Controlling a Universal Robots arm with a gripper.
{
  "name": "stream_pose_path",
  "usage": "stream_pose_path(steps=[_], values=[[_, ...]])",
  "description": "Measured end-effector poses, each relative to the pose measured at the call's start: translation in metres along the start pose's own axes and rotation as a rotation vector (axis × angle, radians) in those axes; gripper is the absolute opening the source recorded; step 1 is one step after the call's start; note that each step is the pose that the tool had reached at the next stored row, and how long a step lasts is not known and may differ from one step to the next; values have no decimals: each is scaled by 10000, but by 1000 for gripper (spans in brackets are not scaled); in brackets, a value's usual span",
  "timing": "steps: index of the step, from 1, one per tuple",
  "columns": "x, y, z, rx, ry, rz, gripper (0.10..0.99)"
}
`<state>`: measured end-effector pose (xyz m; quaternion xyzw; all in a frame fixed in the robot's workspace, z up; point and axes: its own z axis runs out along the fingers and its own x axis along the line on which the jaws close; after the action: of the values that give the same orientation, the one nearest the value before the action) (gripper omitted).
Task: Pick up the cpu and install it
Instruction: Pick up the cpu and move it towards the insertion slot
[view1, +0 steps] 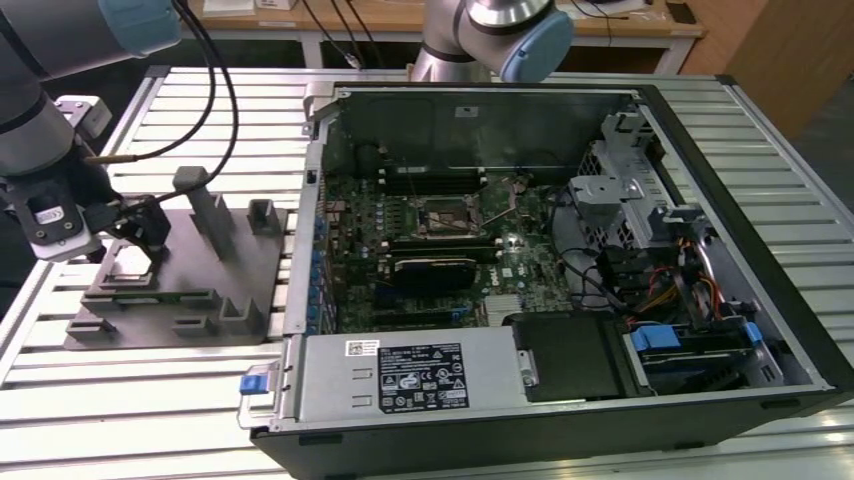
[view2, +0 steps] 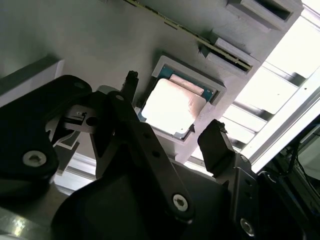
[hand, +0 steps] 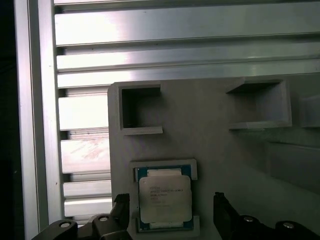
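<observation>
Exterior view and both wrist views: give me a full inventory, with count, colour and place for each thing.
table: one, silvery slats, under everything.
computer case: one, black, open, lying on the table.
motherboard: one, green, inside the computer case.
socket: one, dark with metal frame, mid-motherboard.
grey fixture: one, grey, on the table, at the exterior view's left of the computer case.
cpu: one, silvery-white top, in a recess of the grey fixture.
gripper: one, black, open, a finger on each side of the cpu, apart from it.
</observation>
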<state>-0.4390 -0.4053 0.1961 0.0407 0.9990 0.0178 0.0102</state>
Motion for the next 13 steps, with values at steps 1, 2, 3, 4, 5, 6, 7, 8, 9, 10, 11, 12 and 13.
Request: stream_pose_path(steps=[1, 2, 3, 4, 5, 6, 7, 8, 9, 10, 11, 12, 13], values=[[0, 0, 0, 0, 0, 0, 765], [0, 0, 0, 1, 1, 0, 765], [0, 0, 0, 0, 0, 0, 765], [0, 0, 1, 0, 0, 0, 765], [0, 0, 2, 0, 0, 0, 765], [0, 0, 5, -1, -1, 0, 765], [0, 0, 9, -2, -2, 0, 765], [0, 0, 14, -2, -3, 0, 765], [0, 0, 17, 0, 0, 0, 765], [0, 0, 24, -1, -2, 0, 765], [0, -1, 31, -1, -2, 0, 765], [0, -1, 39, -1, -2, 0, 765], [1, -1, 47, -1, -1, 0, 765]])
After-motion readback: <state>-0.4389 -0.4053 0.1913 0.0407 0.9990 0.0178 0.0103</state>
